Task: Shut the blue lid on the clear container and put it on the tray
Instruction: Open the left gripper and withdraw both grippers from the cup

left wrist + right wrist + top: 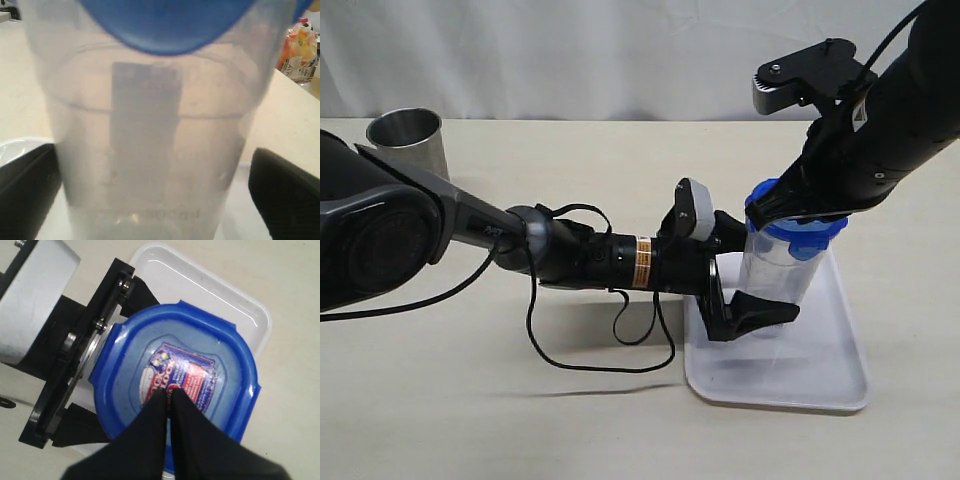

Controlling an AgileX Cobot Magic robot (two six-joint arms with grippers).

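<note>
We saw the clear container [775, 268] standing upright on the tray [825, 375], toward the tray's upper left corner, in the lower right of the exterior view. The blue lid [812, 236] sat on the container's mouth. We could not tell whether its flaps were snapped down. The tray itself lay flat on the bench [470, 420].

The left arm reached in from the left edge of the frame, and the left hand [752, 270] was released around the lower part of the container, with one finger on each side of it. In the left wrist view the container filled the middle. One black finger [25, 197] stood close against the wall at the lower left of that picture. The other finger [287, 195] stood apart from the wall at the lower right, with a strip of white tray showing between them. A dark label showed blurred through the plastic, and the lid's blue underside curved across the top of the frame.

The right arm came down from the upper right of the exterior view. The right hand [760, 208] was clenched, grasping nothing. In the right wrist view its two black fingertips [159, 405] lay pressed together on top of the lid, at the lower edge of the red-and-white sticker [187, 371].

A steel cup [408, 140] stood alone on the bench at the upper left, well apart from the tray. A black cable [620, 345] hung in a loop under the left arm, and its shadow fell on the bench.
</note>
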